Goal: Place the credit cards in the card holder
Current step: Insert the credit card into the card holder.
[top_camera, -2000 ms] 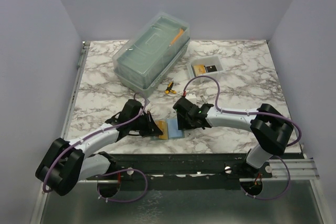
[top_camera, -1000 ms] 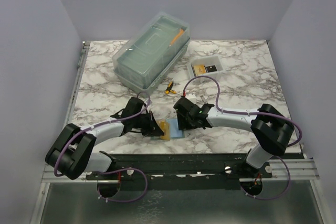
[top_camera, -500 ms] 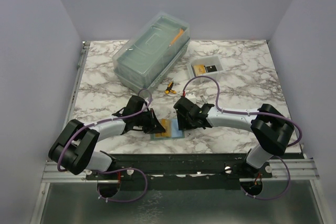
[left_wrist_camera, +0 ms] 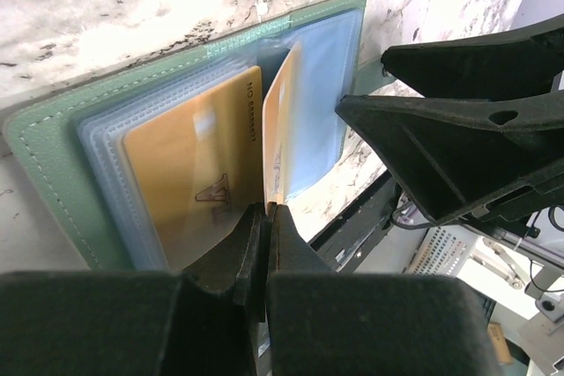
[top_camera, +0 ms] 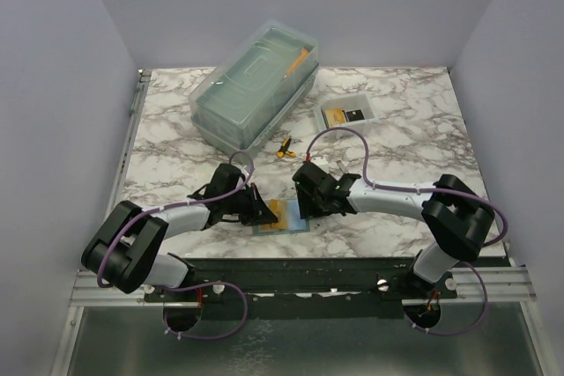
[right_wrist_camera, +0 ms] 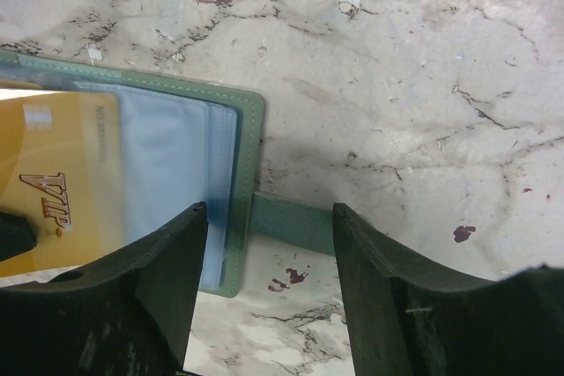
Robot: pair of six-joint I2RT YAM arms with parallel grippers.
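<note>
Your left fingers (left_wrist_camera: 242, 248) are pressed together, pinching an upright gold card (left_wrist_camera: 280, 129); your right fingers (right_wrist_camera: 167, 279) stand spread (astride the strap (right_wrist_camera: 291, 226)). A flat gold card (right_wrist_camera: 53, 187) reads "VIP" and "NO 888…", inside the open grey-green card holder (top_camera: 300, 222), lower centre of the desk (top_camera: 397, 129).

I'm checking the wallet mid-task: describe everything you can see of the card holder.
The card holder lies open, flat on the marble table near the front edge: grey-green, stitched rim, pale clear pockets, a strap tab. A gold card lies on its pockets. The shut left gripper pinches a thin gold sheet upright over it; the open right gripper straddles the tab.
</note>
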